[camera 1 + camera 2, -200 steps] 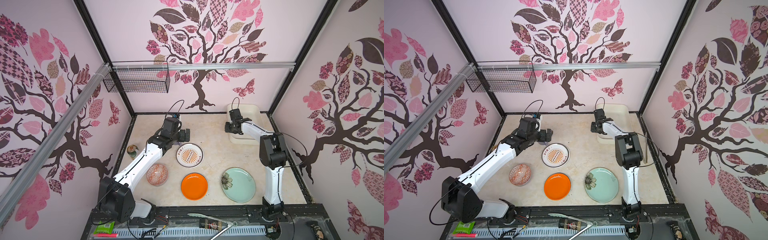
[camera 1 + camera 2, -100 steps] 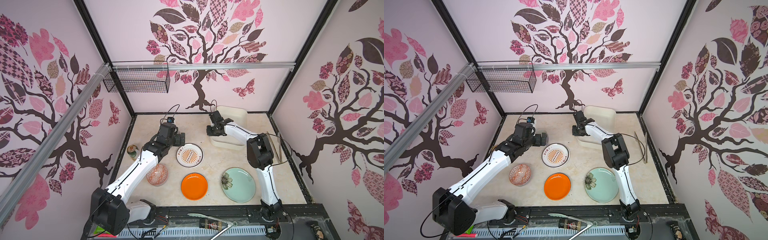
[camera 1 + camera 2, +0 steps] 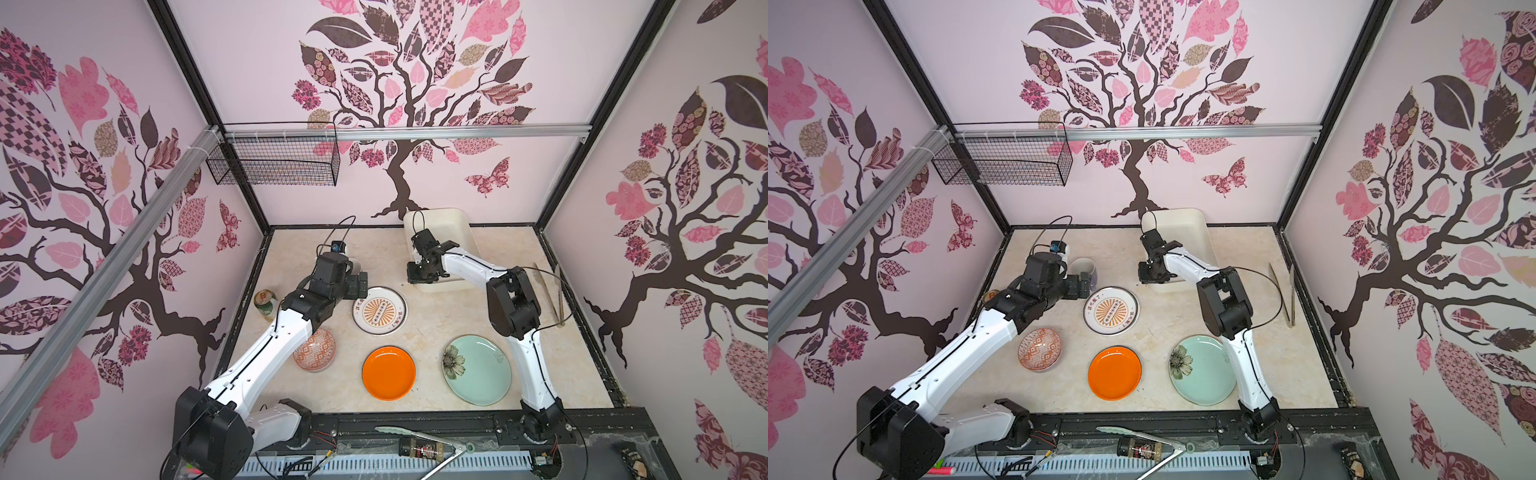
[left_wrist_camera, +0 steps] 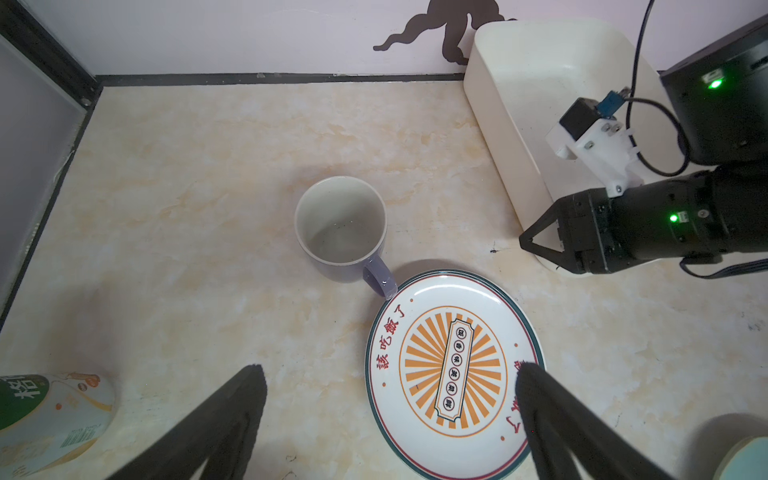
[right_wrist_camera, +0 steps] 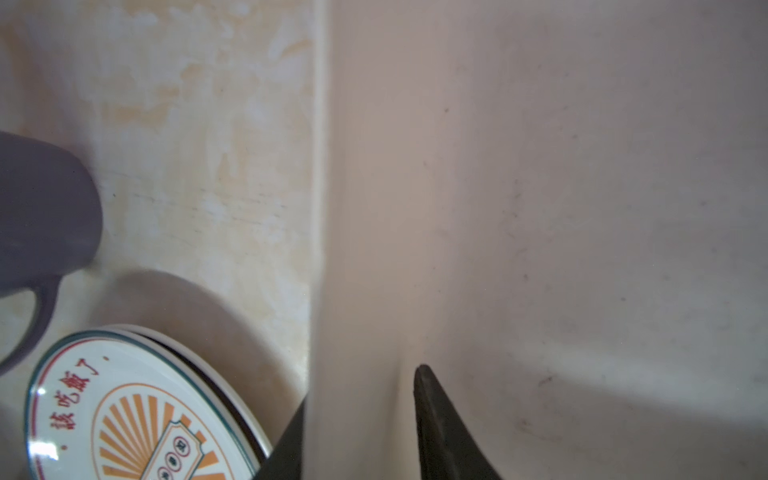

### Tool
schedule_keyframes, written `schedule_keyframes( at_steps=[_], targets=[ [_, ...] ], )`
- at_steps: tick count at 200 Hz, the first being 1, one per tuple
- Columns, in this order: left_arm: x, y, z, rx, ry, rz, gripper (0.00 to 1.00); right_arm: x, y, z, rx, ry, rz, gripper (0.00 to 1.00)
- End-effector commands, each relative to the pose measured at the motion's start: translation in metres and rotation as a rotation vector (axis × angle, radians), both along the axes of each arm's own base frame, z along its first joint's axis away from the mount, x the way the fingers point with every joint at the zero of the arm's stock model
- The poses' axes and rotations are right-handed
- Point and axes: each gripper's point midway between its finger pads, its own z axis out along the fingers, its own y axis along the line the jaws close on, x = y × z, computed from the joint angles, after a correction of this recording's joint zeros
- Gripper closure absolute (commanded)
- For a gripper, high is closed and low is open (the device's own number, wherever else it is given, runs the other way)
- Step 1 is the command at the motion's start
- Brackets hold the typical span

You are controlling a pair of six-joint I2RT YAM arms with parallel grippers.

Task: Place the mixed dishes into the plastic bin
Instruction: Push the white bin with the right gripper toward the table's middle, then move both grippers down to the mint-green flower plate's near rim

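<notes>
Presently, right gripper (image 5: 361, 388) clamps the plastic bin (image 5: 582, 208) wall; left gripper (image 4: 390, 369) stands wide open, lavender mug (image 4: 340, 224) just ahead. Risk: mug handle meets sunburst plate (image 4: 453, 374) rim; closing could shove both.

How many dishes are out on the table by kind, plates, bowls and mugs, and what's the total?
Plates: 3 (white sunburst plate, orange plate, mint-green plate)
Bowls: 1 (red-patterned bowl)
Mugs: 1 (lavender mug)
Total: 5. A dark edge under the sunburst plate may be another plate; I cannot tell.
</notes>
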Motion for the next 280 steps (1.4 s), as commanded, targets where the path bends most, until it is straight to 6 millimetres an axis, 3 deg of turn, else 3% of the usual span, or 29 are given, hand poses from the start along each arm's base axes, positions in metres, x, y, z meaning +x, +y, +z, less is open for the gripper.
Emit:
schedule_keyframes(
  at_steps=[1, 68, 104, 124, 136, 141, 144, 170, 191, 210, 238, 280],
  targets=[
    [0.001, -0.004, -0.004, -0.025, 0.020, -0.005, 0.02, -0.008, 0.012, 0.011, 0.034, 0.029, 0.016, 0.59],
    [0.009, -0.018, -0.001, -0.064, 0.045, -0.041, 0.02, -0.031, 0.040, 0.043, 0.147, 0.049, 0.040, 0.47],
    [0.008, -0.023, 0.000, -0.086, 0.049, -0.058, 0.02, -0.031, 0.043, 0.061, 0.172, 0.026, 0.037, 0.42],
    [0.005, -0.026, 0.002, -0.096, 0.052, -0.073, 0.02, -0.025, 0.034, 0.082, 0.127, -0.038, 0.032, 0.35],
    [0.002, -0.029, 0.005, -0.110, 0.056, -0.092, 0.02, -0.021, 0.023, 0.101, 0.084, -0.094, 0.017, 0.21],
    [0.001, -0.031, 0.007, -0.118, 0.059, -0.104, 0.02, -0.019, 0.016, 0.110, 0.062, -0.122, 0.002, 0.05],
    [0.000, -0.033, 0.007, -0.122, 0.061, -0.112, 0.02, -0.019, 0.012, 0.114, 0.046, -0.135, -0.007, 0.01],
    [-0.011, -0.050, 0.015, -0.171, 0.079, -0.171, 0.02, -0.021, -0.038, 0.160, -0.079, -0.263, -0.169, 0.00],
    [-0.028, -0.075, 0.021, -0.146, 0.089, -0.256, 0.02, -0.045, -0.076, 0.177, -0.091, -0.275, -0.221, 0.00],
    [-0.049, -0.107, 0.021, -0.119, 0.126, -0.363, 0.02, -0.076, -0.116, 0.173, -0.017, -0.232, -0.305, 0.02],
    [-0.086, -0.146, 0.009, -0.139, 0.230, -0.487, 0.02, -0.135, -0.169, 0.144, -0.043, -0.174, -0.433, 0.10],
    [-0.128, -0.179, -0.018, -0.199, 0.328, -0.578, 0.02, -0.220, -0.215, 0.092, -0.124, -0.026, -0.568, 0.15]
  ],
)
